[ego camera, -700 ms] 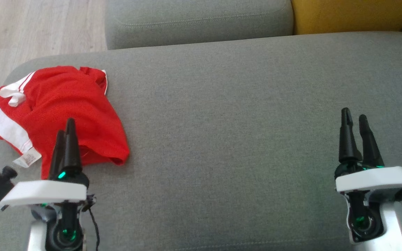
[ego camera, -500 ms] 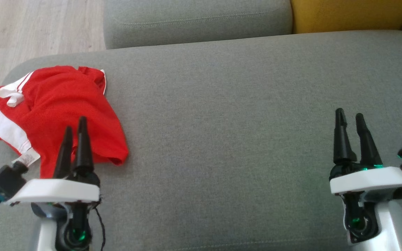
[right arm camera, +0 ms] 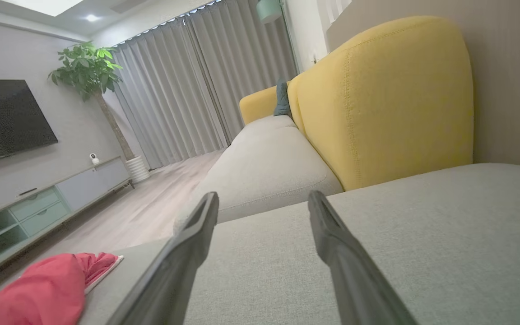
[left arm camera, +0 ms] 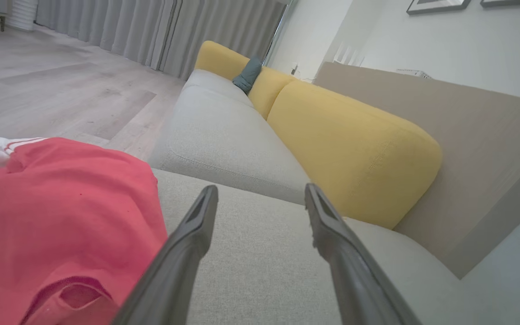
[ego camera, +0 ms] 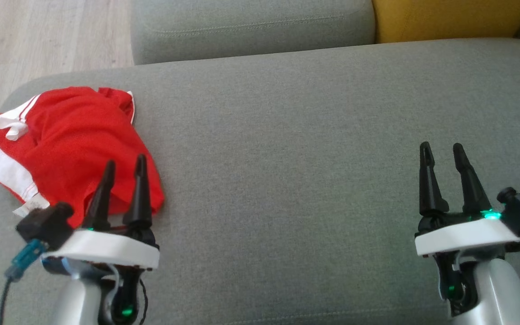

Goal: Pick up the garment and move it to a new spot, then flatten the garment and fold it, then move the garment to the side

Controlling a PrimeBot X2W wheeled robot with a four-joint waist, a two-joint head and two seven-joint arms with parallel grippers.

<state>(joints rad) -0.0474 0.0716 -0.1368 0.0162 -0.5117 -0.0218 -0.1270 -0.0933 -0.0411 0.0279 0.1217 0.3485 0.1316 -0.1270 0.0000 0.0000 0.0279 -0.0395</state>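
The garment (ego camera: 68, 140) is a crumpled red piece with white stripes and a white tag, lying at the left end of the grey sofa seat (ego camera: 287, 149). My left gripper (ego camera: 124, 164) stands open just in front of the garment's near right corner, with nothing between its fingers. In the left wrist view the garment (left arm camera: 57, 212) lies left of the open left gripper (left arm camera: 260, 192). My right gripper (ego camera: 441, 151) is open and empty over the bare seat at the lower right. The right wrist view has the garment (right arm camera: 48, 289) far off at the lower left.
A second grey seat cushion (ego camera: 251, 27) and a yellow back cushion (ego camera: 449, 18) border the far side. Wooden floor (ego camera: 39, 36) lies beyond the seat's left end. The seat's rounded left edge runs close to the garment.
My left gripper has swung to the right along the garment's near edge, and its fingers now show spread apart. The right gripper shifted slightly left. The head camera moved a little.
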